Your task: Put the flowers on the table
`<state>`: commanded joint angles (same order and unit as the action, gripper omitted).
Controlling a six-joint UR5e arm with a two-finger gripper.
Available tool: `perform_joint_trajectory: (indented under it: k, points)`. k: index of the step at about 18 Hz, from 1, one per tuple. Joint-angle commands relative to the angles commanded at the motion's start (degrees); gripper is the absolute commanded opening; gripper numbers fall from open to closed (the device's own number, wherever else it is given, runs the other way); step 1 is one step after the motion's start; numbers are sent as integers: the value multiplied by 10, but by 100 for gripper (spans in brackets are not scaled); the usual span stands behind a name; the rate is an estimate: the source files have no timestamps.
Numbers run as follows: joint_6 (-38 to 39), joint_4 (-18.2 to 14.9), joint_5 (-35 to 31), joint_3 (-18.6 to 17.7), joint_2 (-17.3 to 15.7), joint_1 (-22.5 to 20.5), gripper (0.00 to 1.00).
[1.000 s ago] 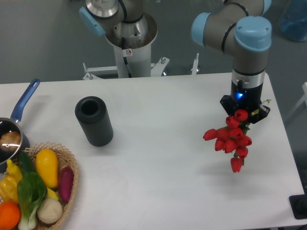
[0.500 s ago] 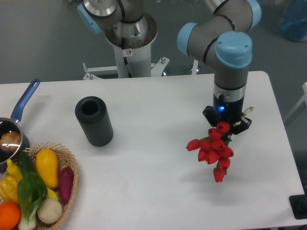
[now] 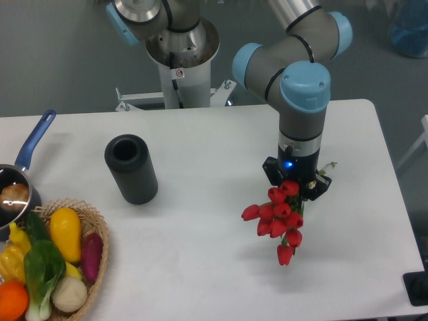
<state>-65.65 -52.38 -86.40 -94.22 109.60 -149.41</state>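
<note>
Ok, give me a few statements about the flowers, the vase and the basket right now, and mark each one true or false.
1. The end effector holds the bunch of red artificial tulips. True.
2. The ribbed black cylindrical vase has flowers in it. False: its opening shows none.
3. The woven wicker basket of vegetables sits at the white table's front left. True.
4. The blue-handled saucepan stands right of the vase. False: it is to the left.
5. The tulips lie flat beside the basket. False: they are at the end effector, far right.

black ribbed vase point(image 3: 131, 168), blue-handled pot point(image 3: 19, 181), wicker vegetable basket point(image 3: 93, 261)
</note>
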Motion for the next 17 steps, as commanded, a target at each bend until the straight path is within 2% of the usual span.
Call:
perform_joint_trajectory:
  k: [6, 10, 15, 17]
  points:
    - [-5, 7, -1, -5, -4, -11, 100]
    - [-12, 11, 2, -6, -6, -37, 100]
    - [-114, 15, 2, -5, -1, -70, 100]
    - [-121, 16, 3, -5, 3, -81, 100]
